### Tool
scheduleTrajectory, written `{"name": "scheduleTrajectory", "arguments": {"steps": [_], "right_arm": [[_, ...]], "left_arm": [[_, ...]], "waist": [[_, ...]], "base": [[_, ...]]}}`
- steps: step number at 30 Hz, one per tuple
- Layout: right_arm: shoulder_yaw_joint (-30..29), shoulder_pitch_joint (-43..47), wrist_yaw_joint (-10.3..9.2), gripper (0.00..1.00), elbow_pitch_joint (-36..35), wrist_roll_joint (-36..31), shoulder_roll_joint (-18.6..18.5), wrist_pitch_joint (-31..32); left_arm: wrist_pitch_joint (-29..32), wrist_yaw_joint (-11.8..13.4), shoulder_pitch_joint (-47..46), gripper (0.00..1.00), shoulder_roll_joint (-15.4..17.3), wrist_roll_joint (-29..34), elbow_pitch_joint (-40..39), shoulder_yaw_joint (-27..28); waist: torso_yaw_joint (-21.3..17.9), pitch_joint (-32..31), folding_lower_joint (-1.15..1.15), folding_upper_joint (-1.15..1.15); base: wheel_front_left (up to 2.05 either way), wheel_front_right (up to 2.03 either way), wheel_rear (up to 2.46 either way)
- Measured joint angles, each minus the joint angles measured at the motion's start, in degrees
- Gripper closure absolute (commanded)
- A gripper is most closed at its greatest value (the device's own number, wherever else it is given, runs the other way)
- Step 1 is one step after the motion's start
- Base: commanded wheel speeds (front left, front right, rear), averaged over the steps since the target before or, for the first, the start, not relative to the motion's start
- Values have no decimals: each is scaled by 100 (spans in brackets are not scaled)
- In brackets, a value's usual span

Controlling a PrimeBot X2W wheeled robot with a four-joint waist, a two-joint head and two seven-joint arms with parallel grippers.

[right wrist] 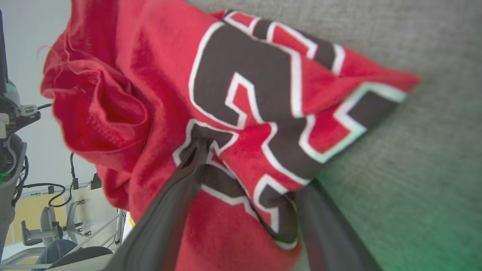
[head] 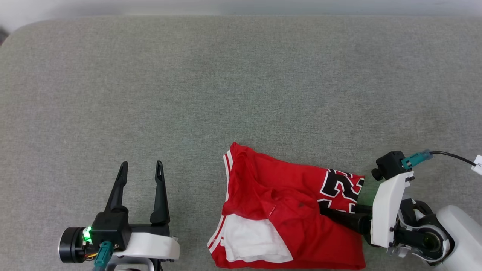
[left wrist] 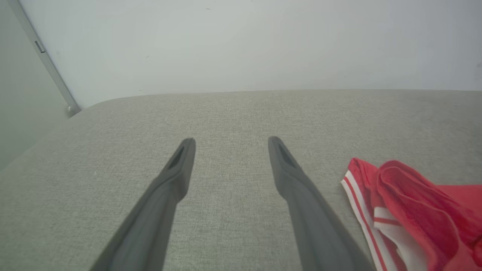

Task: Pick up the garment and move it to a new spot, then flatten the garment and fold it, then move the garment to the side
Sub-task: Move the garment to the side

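The garment [head: 278,203] is a red jersey lying crumpled near the front edge of the grey surface, with a white sleeve and striped trim toward its left side. Its black, white-outlined lettering [right wrist: 241,86] faces up at the right end. My right gripper [head: 339,212] reaches in from the right with its jaws open; in the right wrist view [right wrist: 252,165] one finger lies on the lettered cloth and the other slips under its edge. My left gripper [head: 141,163] stands open and empty over bare surface to the left of the garment [left wrist: 414,195].
The grey fabric surface [head: 241,75] stretches far back to a pale wall [left wrist: 241,45], with a rounded corner at the back left. The garment's lower hem lies close to the front edge. Cables and furniture [right wrist: 56,210] show beyond that edge.
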Motion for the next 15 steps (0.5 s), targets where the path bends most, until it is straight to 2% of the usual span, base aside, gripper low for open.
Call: {"name": "scheduleTrajectory", "arguments": {"steps": [1, 2, 9, 15], "right_arm": [[67, -21, 0, 58, -1, 7, -22, -63], [124, -41, 0, 100, 0, 7, -42, -132], [587, -175, -16, 100, -120, -46, -176, -581], [951, -625, -16, 100, -644, -155, -586, -728]], "left_arm": [[0, 2, -4, 0, 0, -4, 9, -3], [0, 13, -10, 0, 0, -14, 15, -10], [0, 45, 74, 0, -1, -45, 76, -4], [0, 44, 240, 0, 0, -52, 73, 111]], "waist": [[16, 4, 0, 0], [28, -1, 0, 0], [25, -237, 0, 0], [-178, -503, 0, 0]], "base": [[0, 0, 0], [0, 0, 0], [0, 0, 0], [0, 0, 0]]}}
